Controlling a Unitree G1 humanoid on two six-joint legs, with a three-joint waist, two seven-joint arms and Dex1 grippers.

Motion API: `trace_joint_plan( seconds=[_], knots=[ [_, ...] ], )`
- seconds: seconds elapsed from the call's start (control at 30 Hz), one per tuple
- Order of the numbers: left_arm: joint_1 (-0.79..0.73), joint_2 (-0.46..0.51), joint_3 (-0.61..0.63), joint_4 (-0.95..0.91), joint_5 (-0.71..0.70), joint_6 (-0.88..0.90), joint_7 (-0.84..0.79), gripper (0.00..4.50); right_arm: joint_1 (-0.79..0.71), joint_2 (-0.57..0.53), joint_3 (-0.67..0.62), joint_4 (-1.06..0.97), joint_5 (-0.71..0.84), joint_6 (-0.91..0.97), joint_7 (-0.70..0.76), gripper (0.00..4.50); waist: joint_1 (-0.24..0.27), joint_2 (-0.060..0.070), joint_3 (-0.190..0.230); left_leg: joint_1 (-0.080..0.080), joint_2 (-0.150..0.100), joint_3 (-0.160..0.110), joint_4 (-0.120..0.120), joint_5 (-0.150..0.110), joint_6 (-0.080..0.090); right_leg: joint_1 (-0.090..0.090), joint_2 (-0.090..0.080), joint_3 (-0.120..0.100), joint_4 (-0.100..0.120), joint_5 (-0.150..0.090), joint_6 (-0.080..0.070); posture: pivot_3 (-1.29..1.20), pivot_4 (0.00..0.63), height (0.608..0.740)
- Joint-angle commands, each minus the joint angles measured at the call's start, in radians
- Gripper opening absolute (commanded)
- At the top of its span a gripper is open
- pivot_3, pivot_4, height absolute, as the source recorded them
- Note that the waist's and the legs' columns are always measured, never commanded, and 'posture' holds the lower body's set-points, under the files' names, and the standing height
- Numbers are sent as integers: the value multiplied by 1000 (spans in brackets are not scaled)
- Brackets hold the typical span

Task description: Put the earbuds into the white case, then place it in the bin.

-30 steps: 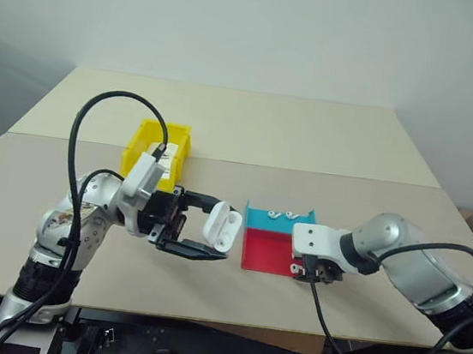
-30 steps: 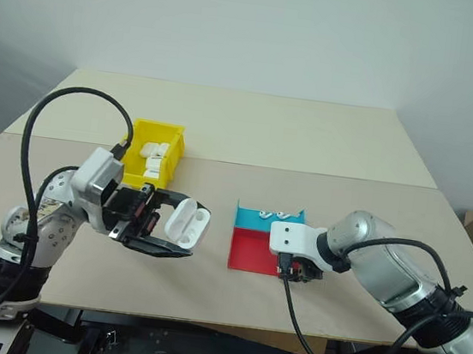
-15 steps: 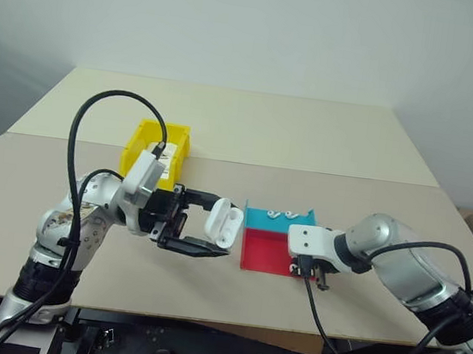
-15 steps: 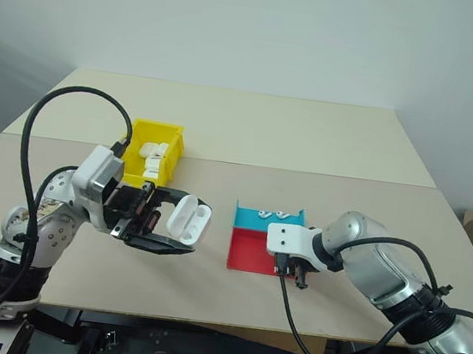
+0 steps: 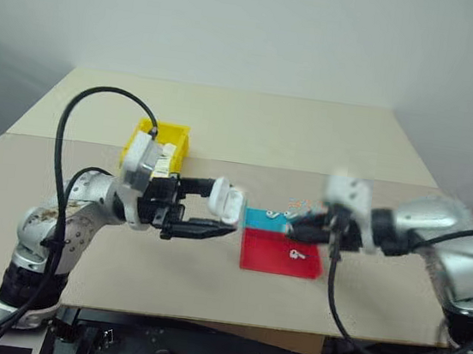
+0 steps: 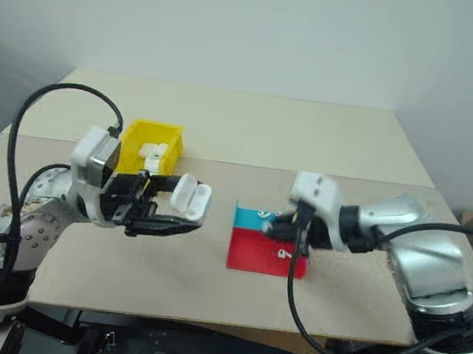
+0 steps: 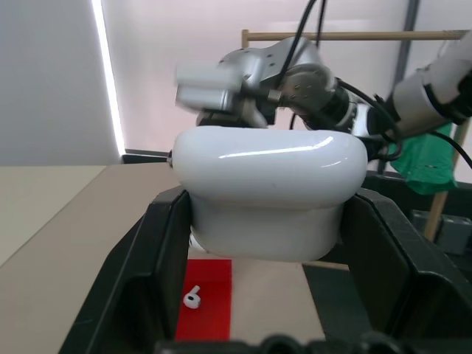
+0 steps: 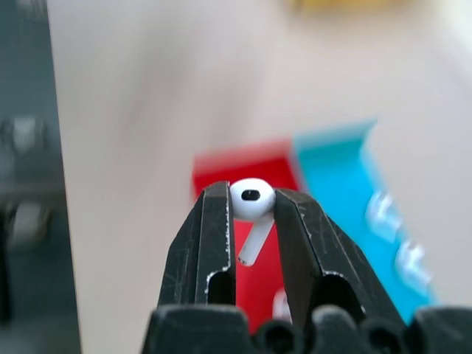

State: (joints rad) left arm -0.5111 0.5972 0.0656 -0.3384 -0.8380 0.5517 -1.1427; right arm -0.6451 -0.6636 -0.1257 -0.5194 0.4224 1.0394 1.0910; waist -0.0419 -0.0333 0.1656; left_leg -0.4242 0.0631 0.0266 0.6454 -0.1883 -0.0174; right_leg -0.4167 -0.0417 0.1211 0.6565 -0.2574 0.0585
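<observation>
Up above the red half of the tray [image 5: 282, 256], one earbud [image 8: 251, 200] sat pinched between the right gripper's [image 8: 249, 199] fingertips, off the desk [image 5: 243, 126]. Another earbud [image 5: 298, 254] lay on that red half. Beside it, the left gripper [image 7: 269, 214] clamped the white case [image 7: 269, 188], lid open. Behind, left of the desk's middle, stood the bin [image 5: 155, 148].

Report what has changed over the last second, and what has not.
The right gripper has closed on an earbud and lifted it off the red-and-blue tray, swinging toward the left gripper. One earbud still lies on the tray's red half, with more on the blue half. The left gripper stays shut on the open white case, held above the table. The yellow bin is unmoved.
</observation>
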Motion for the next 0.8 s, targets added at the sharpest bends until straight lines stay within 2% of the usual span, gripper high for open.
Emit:
trace_joint_plan(
  seconds=[0.03, 0.1, 0.17, 0.27, 0.5, 0.8],
  knots=[
    [-30, -7, 18, -16, -25, 5, 27, 2766, -13, 159, -184, -100, 95, 23, -221, 606, 0, 0, 0, 0, 0, 0, 0, 0, 0, -1, 0, 0, 0, 0, 0, 0, 150, 740],
    [-52, -8, -1, 9, -10, 0, 18, 2766, -44, 284, -205, -160, 171, 37, -327, 606, -1, 0, 0, -1, 0, 0, 0, 0, 0, -1, 0, 0, 0, 0, 0, 0, 150, 740],
    [-71, -7, -14, 32, -3, -2, 4, 2766, -61, 360, -205, -191, 237, 49, -394, 606, -3, 0, 0, -2, 0, 0, 0, 0, 0, -3, 0, 0, 1, 0, 0, 0, 150, 740],
    [-111, -9, -38, 80, 15, -2, -17, 2766, -56, 426, -174, -209, 325, 49, -460, 606, -3, 1, 0, -1, 0, 0, -1, 0, 0, -3, 0, 0, 1, 0, 0, 0, 150, 740],
    [-155, -21, -51, 138, 47, -21, -46, 2766, -11, 405, -90, -209, 384, -5, -533, 606, -3, 1, 0, -2, 0, 0, -1, 0, 0, -3, 0, 0, 0, 0, 0, 0, 150, 740],
    [-153, -23, -38, 137, 49, -33, -69, 2766, 12, 344, -21, -171, 370, -78, -568, 606, -6, 0, 0, -2, 0, 0, -2, 0, 0, -3, 0, 0, 0, 0, 0, 0, 150, 740]
  ],
)
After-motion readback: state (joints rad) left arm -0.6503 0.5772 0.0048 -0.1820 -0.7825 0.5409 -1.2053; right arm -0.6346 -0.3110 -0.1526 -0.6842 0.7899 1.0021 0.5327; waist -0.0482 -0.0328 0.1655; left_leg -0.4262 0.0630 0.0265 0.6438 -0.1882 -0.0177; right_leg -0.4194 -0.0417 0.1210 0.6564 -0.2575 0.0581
